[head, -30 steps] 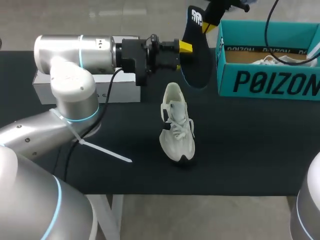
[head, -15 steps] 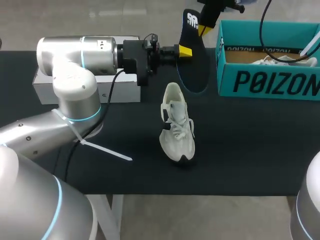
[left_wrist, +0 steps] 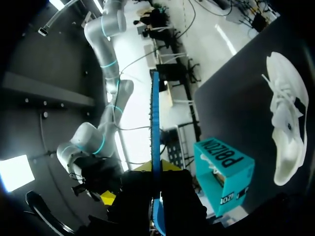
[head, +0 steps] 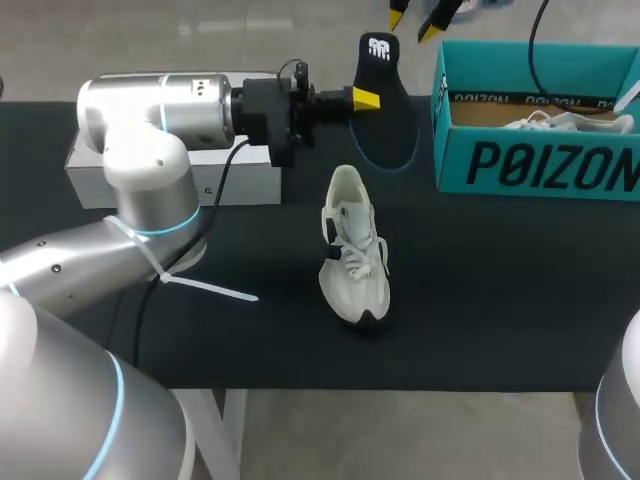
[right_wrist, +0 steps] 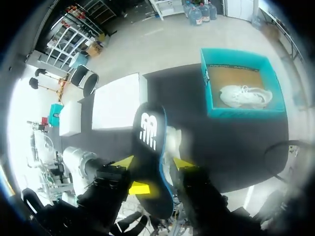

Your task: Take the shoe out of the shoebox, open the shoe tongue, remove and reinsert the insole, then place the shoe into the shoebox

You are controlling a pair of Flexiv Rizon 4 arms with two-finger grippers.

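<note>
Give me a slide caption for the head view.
Left gripper holds the dark insole aloft beyond the white shoe, beside the teal shoebox; right gripper open above.

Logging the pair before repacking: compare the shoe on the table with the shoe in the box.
The shoe on the table stands on its sole in the open; the shoe in the box lies inside the teal shoebox, apparently on its side. The head view shows the first whole, the second mostly hidden behind the box wall. Both are whitish lace-up sneakers.

Shoe (head: 352, 250) is white, shoebox (head: 540, 165) teal (insole (head: 388, 120) black)
</note>
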